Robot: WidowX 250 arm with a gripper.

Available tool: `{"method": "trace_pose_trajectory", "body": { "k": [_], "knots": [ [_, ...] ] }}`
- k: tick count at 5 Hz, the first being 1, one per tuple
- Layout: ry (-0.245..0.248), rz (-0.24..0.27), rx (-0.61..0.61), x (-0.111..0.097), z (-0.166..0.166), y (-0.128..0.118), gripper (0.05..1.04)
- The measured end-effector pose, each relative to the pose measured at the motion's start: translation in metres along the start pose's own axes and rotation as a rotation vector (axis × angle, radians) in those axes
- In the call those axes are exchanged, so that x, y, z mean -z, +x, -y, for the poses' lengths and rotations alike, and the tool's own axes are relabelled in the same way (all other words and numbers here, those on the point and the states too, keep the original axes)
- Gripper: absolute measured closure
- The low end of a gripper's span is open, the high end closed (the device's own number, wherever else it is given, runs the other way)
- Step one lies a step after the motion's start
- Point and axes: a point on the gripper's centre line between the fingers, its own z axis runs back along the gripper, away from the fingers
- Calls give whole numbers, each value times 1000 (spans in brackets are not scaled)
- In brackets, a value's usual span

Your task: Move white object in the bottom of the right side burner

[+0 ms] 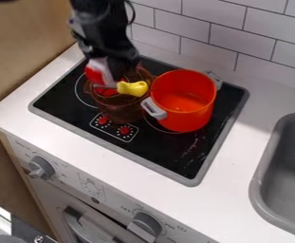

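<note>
Gripper [114,70] over brown see-through pot [118,111]; opening and grip, can't tell! White-and-red object [99,71], likely task's piece, right against gripper. Grasp or early carry, by looks; next calls for secure hold, clearing yellow curved object [132,88] just below gripper, then right-burner placement past orange-red pot [186,116]. Blur masks contact; pot hides burner.

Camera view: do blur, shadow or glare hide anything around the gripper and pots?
Camera view: the gripper is smeared, its edges merging with the see-through brown pot, itself dark against the black cooktop; the orange-red pot reads clearly, brighter on its inside floor; pale streaks on the cooktop could be glints or scuffs, can't tell.
</note>
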Motion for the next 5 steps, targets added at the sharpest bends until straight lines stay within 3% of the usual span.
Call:
{"method": "trace_pose_trajectory", "body": {
  "k": [1,3,4,5],
  "knots": [
    [-16,-29,-84,-7,25,5,584],
    [-16,-8,-168,-4,71,3,584],
    [17,33,-181,3,90,2,506],
    [17,59,-151,5,92,4,212]
  ]
}}
